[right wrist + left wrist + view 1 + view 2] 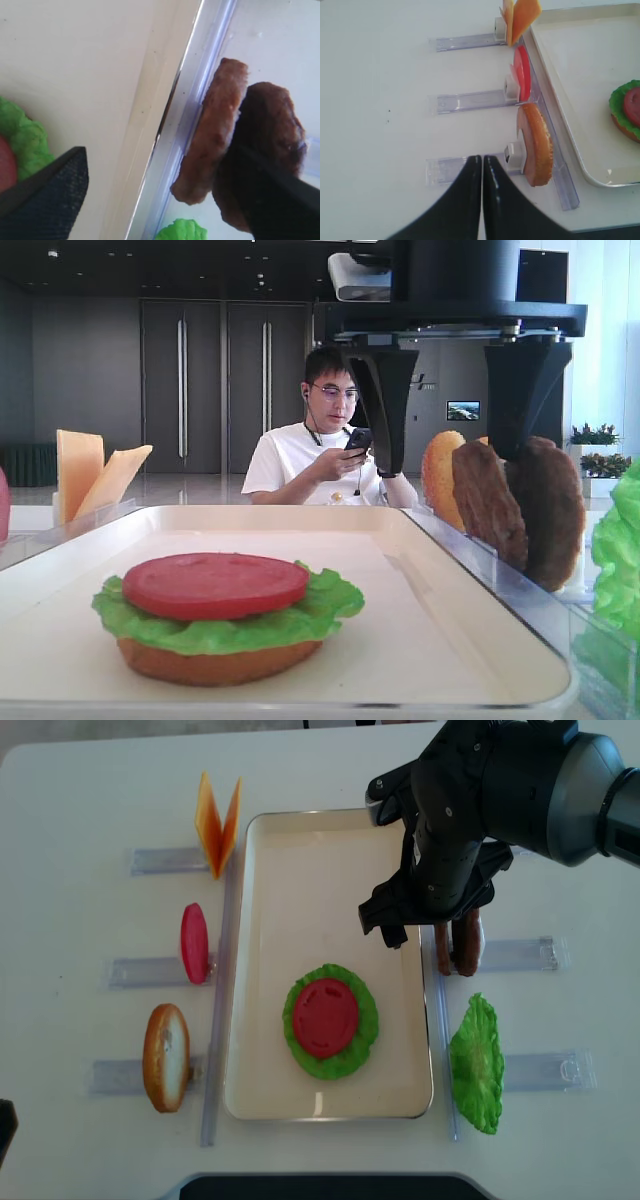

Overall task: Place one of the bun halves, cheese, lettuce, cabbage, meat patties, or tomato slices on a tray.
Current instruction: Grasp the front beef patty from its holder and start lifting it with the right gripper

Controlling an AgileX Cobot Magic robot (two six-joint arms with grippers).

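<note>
Dark brown, grainy round meat patties [458, 946] stand on edge side by side in a clear plastic rack [520, 954] at three o'clock of the cream-beige rectangular plastic tray [300, 860]. Straddling only the inner one from above, the black right gripper [440, 925] has its jaws spread wide, one finger [272, 192] against the outer patty's face, the other over the tray's edge. On the tray, toward six o'clock, a flat red tomato slice [326, 1015] lies on a ruffled green lettuce leaf [365, 1020] atop an orange-tan bun half [215, 660]. The left gripper [482, 165] hangs over the white table [380, 100] with its fingers pressed together, holding nothing.
</note>
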